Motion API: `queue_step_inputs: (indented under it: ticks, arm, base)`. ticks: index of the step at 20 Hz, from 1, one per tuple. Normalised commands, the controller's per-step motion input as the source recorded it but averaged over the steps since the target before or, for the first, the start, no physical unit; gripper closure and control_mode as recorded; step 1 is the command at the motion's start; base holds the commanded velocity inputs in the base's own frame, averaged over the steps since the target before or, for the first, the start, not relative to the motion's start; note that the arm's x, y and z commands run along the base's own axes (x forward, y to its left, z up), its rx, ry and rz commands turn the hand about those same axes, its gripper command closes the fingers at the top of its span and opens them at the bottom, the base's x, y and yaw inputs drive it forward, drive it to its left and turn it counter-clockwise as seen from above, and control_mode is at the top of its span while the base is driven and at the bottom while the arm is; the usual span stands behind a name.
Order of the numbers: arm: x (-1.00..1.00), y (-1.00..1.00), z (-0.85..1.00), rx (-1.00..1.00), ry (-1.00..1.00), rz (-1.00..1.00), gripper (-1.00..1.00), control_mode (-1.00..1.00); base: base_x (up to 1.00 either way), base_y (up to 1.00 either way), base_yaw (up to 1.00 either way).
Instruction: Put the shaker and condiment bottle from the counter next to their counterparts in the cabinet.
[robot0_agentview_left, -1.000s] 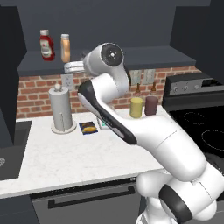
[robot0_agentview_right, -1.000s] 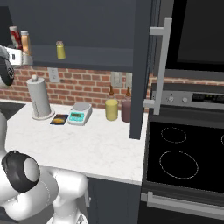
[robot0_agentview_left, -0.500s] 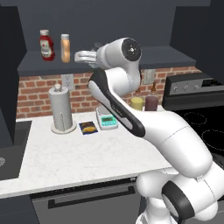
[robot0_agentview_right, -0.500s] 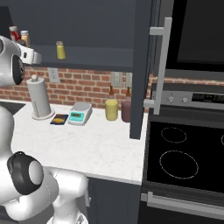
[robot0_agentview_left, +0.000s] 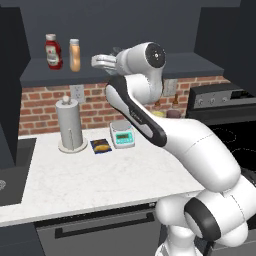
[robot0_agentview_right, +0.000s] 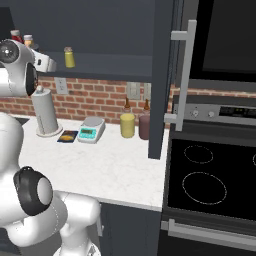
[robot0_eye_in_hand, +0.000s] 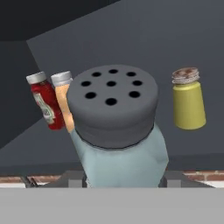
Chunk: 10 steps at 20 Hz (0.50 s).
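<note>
Left base view: the white arm rises from the lower right of the frame and bends up to the cabinet (robot0_agentview_left: 150, 67) at the top, its gripper (robot0_agentview_left: 100, 61) reaching left at the shelf edge, upper centre. What sits between the fingers is too small to make out from this side. On the shelf at upper left stand the red ketchup bottle (robot0_agentview_left: 52, 51) and, just beside it to the right, the orange condiment bottle (robot0_agentview_left: 74, 55). On the white counter (robot0_agentview_left: 90, 180) below are a paper towel roll (robot0_agentview_left: 70, 126) at left centre, a small dark packet (robot0_agentview_left: 101, 146) near its base, and a kitchen scale (robot0_agentview_left: 123, 135) to the right of that.

Right base view: the hand sits at the upper left, in front of the shelf. The yellow-green shaker (robot0_agentview_right: 69, 57) stands on the shelf just right of the hand. On the counter near the brick wall stand a yellow jar (robot0_agentview_right: 127, 124) and a dark jar (robot0_agentview_right: 144, 125) side by side; the stove (robot0_agentview_right: 210, 175) fills the right.

Hand view: the pale blue-grey shaker (robot0_eye_in_hand: 118, 131) fills the centre, its grey perforated cap toward the camera, gripped at its base between the fingers. Behind it, the ketchup bottle and orange bottle stand at left, the yellow-green shaker at right, all on the shelf against the dark back panel.
</note>
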Motion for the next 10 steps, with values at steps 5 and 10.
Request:
queue_step_inputs:
  ticks: [5,10]
  arm:
    - [0.29,-0.02,0.00,-0.01,0.00,-0.01,1.00,-1.00]
    - [0.24,0.00,0.00,0.00,0.00,0.00,1.00,-1.00]
  base:
    - [0.00,0.00,0.00]
    - [0.00,0.00,0.00]
